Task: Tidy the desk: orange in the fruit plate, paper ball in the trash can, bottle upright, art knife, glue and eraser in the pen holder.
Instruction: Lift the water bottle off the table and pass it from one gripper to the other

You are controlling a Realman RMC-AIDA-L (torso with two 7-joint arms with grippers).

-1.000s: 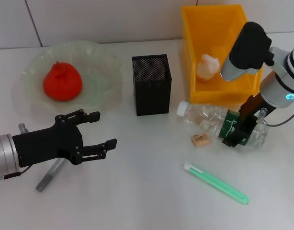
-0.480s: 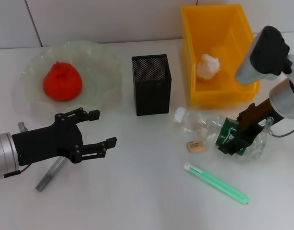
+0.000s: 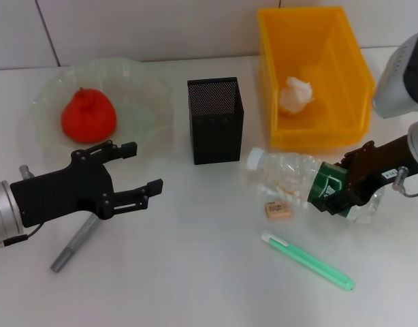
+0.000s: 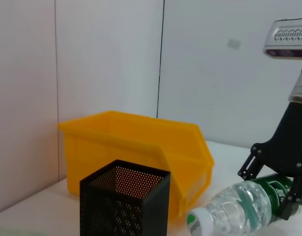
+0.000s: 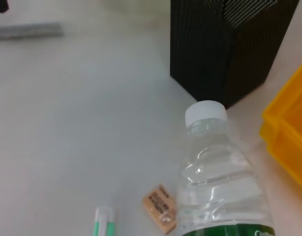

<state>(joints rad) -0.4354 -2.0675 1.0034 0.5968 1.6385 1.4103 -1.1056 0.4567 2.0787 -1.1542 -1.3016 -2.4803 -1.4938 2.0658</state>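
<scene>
The left gripper hangs at the lower left of the head view, jaws wide apart and holding nothing. At the right, the right gripper squeezes the bottle, lying tilted on the desk. The bottle is smooth and could slip out when tipped up.

Red-orange orange in a translucent pale-green fruit plate; white paper ball in the bright yellow trash can; black mesh pen holder; clear bottle, white cap, dark green label between black fingers; tan eraser; mint-green pen; grey marker
</scene>
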